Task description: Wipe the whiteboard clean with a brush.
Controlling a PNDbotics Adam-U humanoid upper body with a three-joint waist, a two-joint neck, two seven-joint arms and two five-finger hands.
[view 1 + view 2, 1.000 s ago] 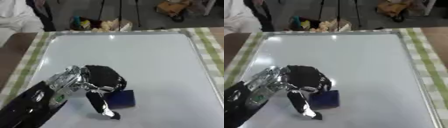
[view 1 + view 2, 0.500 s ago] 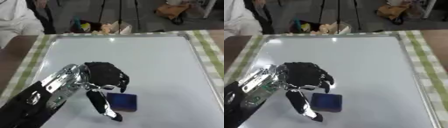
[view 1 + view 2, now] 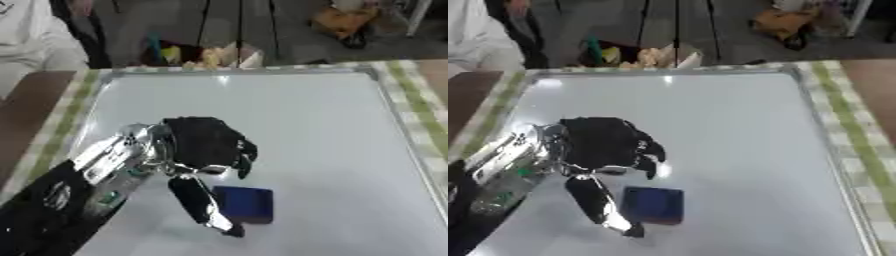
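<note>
Blue brush (image 3: 244, 203) lies flat on the whiteboard (image 3: 315, 125), toward its 6 o'clock edge. At the brush's 10 o'clock hovers the left hand (image 3: 203, 145), fingers curled downward, thumb alongside the brush, gripping nothing.

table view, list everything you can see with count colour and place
whiteboard: one, white with a silver frame, flat on the table and filling most of the view
brush: one, dark blue block, lying on the near part of the whiteboard
tablecloth: one, green and white check, showing along both sides of the whiteboard
clutter: several yellow, green and tan things on the floor past the far edge, too unclear to name
left hand: one, black with a silver wrist, over the near left of the whiteboard, fingers curled downward, thumb running along the brush's left side; brush not gripped
right hand: not in view
</note>
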